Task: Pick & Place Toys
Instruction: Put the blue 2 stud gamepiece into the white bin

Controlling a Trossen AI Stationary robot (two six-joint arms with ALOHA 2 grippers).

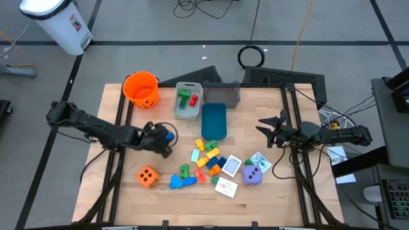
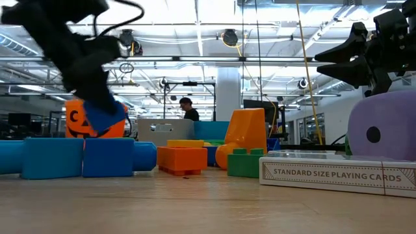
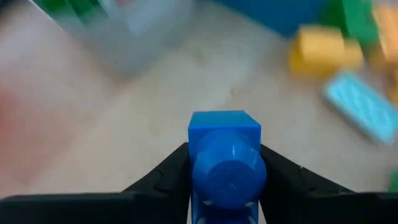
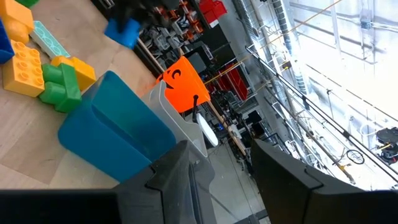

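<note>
My left gripper is shut on a small blue block, held above the table left of the blue bin. It also shows in the low view. Several multicoloured blocks, an orange dotted die, a purple die and flat picture cards lie on the table's near half. My right gripper is open and empty, raised at the table's right side. My left gripper pinches the blue block by its two opposite sides between its two fingers. The block is lifted clear of the table, with its round stud toward the wrist camera.
An orange pumpkin-face bucket stands at the far left. A grey bin with red and green blocks and a second grey bin stand at the far edge. A playing-card box lies near the purple die.
</note>
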